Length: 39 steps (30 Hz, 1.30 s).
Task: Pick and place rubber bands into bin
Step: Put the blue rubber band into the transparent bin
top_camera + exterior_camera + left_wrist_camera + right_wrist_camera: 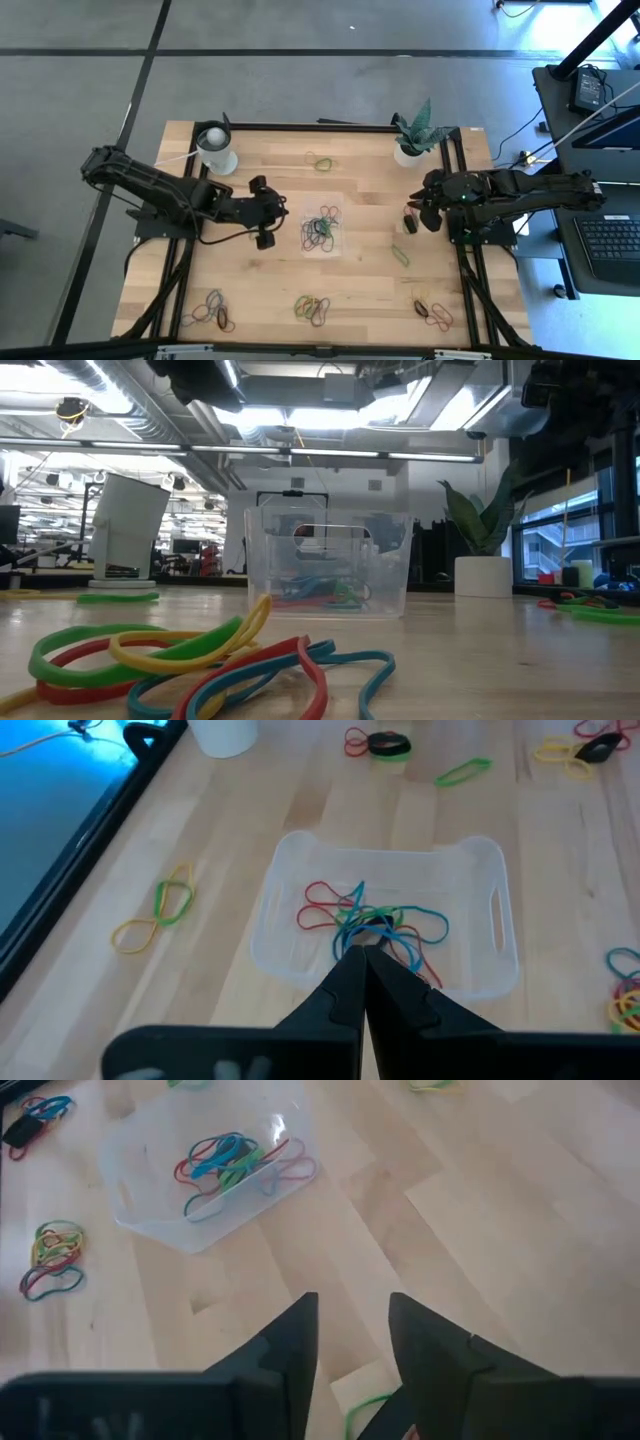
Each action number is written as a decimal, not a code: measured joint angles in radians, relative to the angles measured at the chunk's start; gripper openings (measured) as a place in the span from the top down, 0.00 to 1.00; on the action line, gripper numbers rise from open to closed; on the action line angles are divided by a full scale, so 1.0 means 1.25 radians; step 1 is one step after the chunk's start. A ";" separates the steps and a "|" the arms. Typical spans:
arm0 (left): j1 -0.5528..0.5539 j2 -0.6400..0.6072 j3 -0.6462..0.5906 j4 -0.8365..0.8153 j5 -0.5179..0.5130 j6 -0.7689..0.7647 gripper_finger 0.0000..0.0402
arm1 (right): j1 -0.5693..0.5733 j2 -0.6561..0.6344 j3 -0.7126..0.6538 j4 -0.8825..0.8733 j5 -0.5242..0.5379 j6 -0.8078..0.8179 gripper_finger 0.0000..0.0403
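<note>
While the right gripper [352, 1340] hangs with fingers parted and empty, a green rubber band [362, 1414] lies just beneath them; the bin [322, 229] sits off toward table centre, nearer the left gripper [263, 212], which is pinched closed.

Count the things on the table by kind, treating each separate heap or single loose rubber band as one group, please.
Clear bin holding bands: 1
White lamp: 1
Potted plant: 1
Rubber band groups outside the bin: 6
Total: 9
</note>
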<state>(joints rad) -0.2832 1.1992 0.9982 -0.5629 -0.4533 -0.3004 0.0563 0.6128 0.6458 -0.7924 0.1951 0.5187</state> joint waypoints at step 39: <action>-0.396 0.251 0.010 -0.271 0.491 -0.700 0.99 | 0.000 0.000 0.000 0.002 0.025 -0.002 0.81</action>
<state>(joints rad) -0.7778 1.5133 1.0111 -0.9013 0.1607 -1.1757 0.0563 0.6132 0.6460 -0.7898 0.2270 0.5168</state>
